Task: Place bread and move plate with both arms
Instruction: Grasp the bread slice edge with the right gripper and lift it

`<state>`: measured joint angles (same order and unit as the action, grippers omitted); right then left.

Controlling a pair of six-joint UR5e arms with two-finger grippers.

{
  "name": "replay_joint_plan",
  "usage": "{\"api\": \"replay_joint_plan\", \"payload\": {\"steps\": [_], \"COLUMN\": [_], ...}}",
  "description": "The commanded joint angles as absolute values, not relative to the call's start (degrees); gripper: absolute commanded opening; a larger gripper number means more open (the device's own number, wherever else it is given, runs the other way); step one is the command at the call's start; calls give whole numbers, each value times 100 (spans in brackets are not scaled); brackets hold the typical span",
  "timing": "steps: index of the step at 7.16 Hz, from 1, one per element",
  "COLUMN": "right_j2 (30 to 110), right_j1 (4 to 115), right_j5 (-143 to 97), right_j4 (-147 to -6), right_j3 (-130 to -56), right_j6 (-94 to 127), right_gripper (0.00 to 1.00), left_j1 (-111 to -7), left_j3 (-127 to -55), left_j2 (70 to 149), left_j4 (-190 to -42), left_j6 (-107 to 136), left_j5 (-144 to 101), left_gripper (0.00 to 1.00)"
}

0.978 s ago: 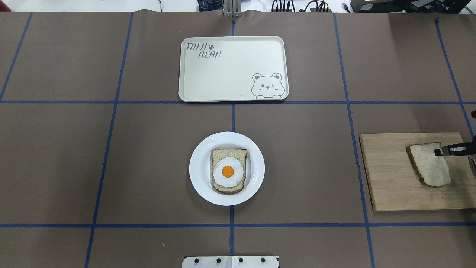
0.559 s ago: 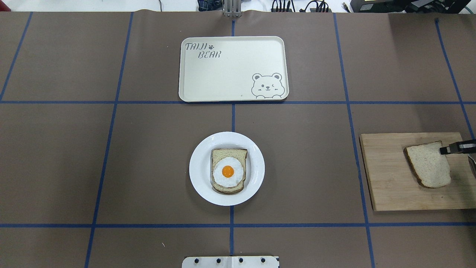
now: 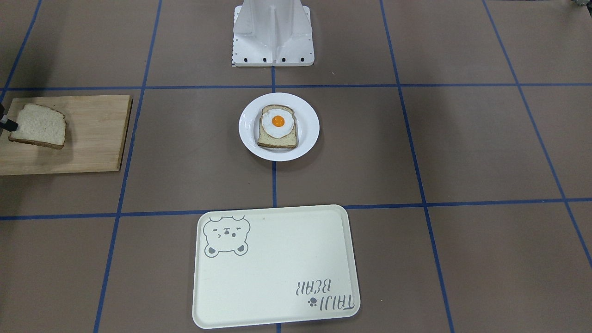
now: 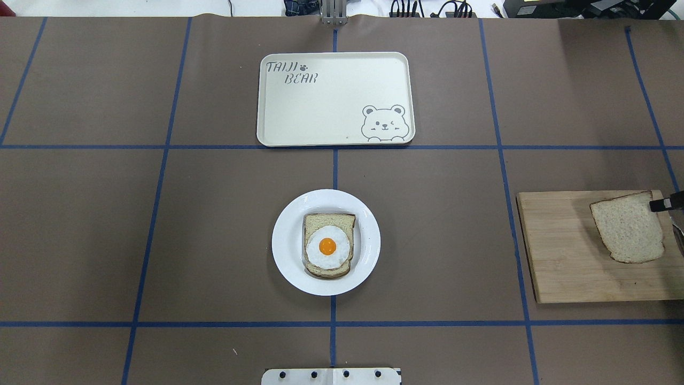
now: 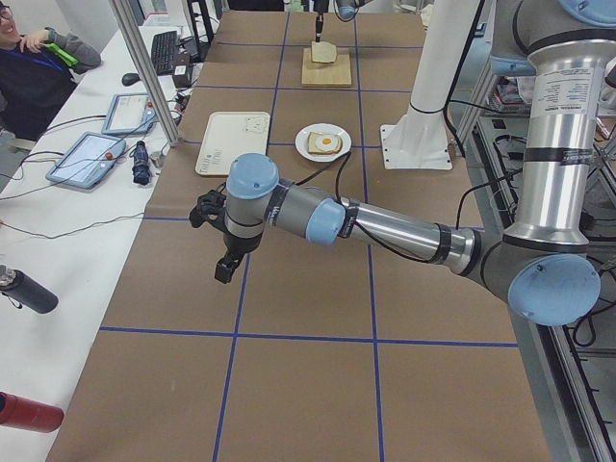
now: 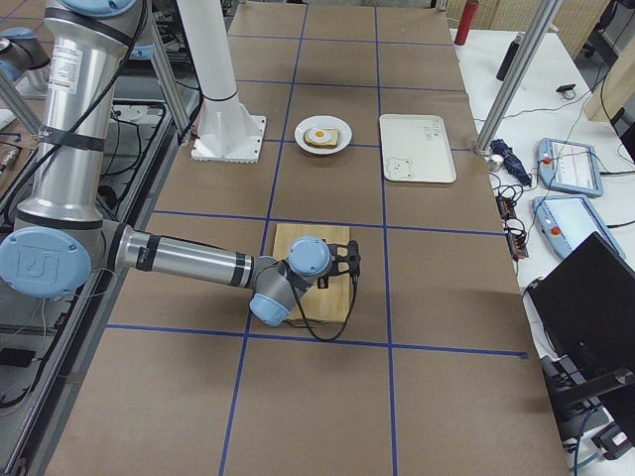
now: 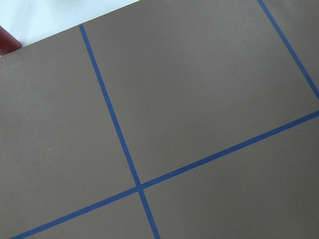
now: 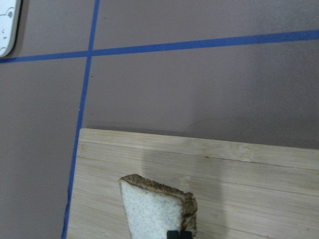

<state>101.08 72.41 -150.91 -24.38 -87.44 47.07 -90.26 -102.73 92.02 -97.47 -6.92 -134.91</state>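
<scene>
The plain bread (image 4: 628,227) hangs tilted over the right end of a wooden cutting board (image 4: 561,256). My right gripper (image 4: 665,203) is shut on its crust edge; only the black tip shows at the overhead view's right edge. In the right wrist view the bread (image 8: 154,211) sits at my fingertips (image 8: 179,233), above the board. The white plate (image 4: 283,251) stands at the table's middle with an egg-topped slice (image 4: 327,246) on it. My left gripper (image 5: 226,245) shows only in the exterior left view, over bare table; it is open.
A cream bear tray (image 4: 320,107) lies beyond the plate. Blue tape lines grid the brown table. The robot base (image 3: 273,37) stands on the near side of the plate. Operators' tablets (image 5: 87,154) and a person sit along the far side.
The bread has shifted toward the overhead view's right and far side with the right gripper's tip, and tilted differently; the gripper tip has drawn back toward the view's right edge.
</scene>
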Motion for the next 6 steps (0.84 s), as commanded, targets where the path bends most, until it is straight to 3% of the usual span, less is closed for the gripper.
{"api": "replay_joint_plan", "payload": {"steps": [1,3,6], "right_j2": [9793,9284,8623], "right_j1": [7689,7682,7298], "right_j5": [-15923,-15943,-15578], "right_j4": [-2443,-2435,-2435], "right_j3": [-8745,-8789,-9472], "right_j6": [4789,5338,7229], "right_gripper": [0,0,0], "left_j1": [-9026,-9026,-9026], "left_j3": [-10283,-10292,-10283], "left_j2": [9202,9202,9185], "left_j4": [-9747,-9747,-9747], "left_j6": [-686,-607,-492], "left_j5": [-13491,-13491,-13491], "left_gripper": [99,99,99]}}
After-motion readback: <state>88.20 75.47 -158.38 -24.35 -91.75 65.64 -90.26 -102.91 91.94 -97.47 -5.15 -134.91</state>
